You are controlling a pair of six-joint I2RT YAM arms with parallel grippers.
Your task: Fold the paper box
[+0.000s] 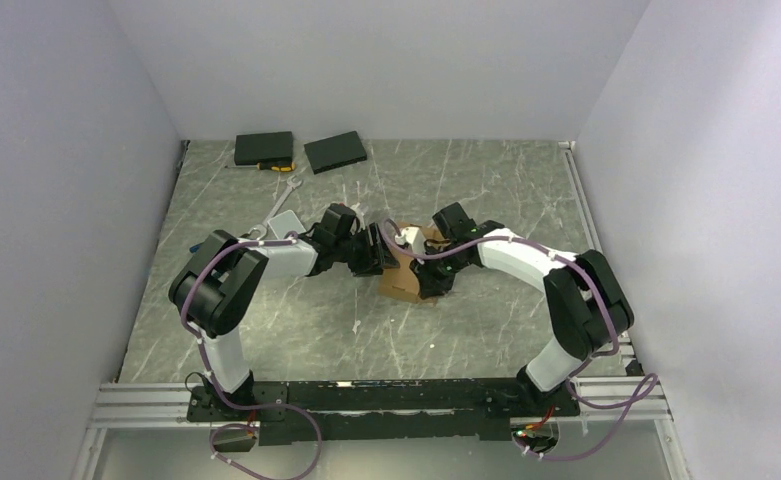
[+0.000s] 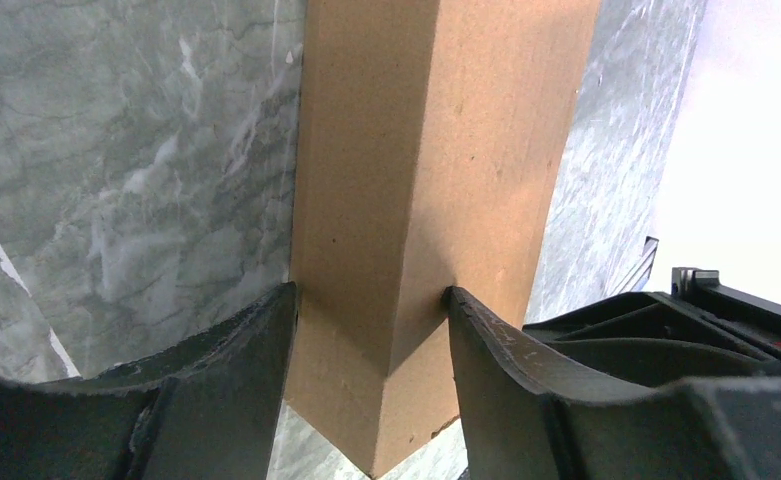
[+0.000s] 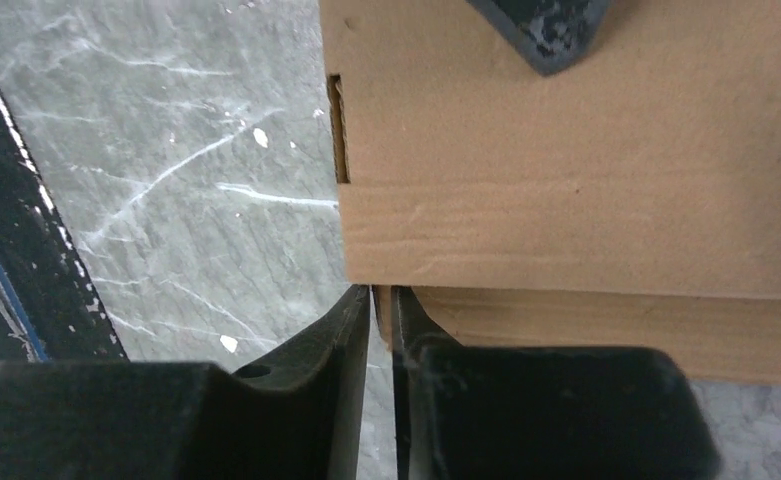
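Gripping the paper box between both arms, at the middle of the marbled desk.
The left pincer is grasping the brown carton across its width, its fingers pressing on opposite cardboard faces. The right pincer is sitting at a corner of the box's edge with its fingers nearly together and only a thin slit between them; whether any cardboard is caught there cannot be told. A dark fingertip is resting on the box's upper panel in the right wrist view. Farther back, a black slab and a second black slab are lying side by side near the rear wall, well apart from the box.
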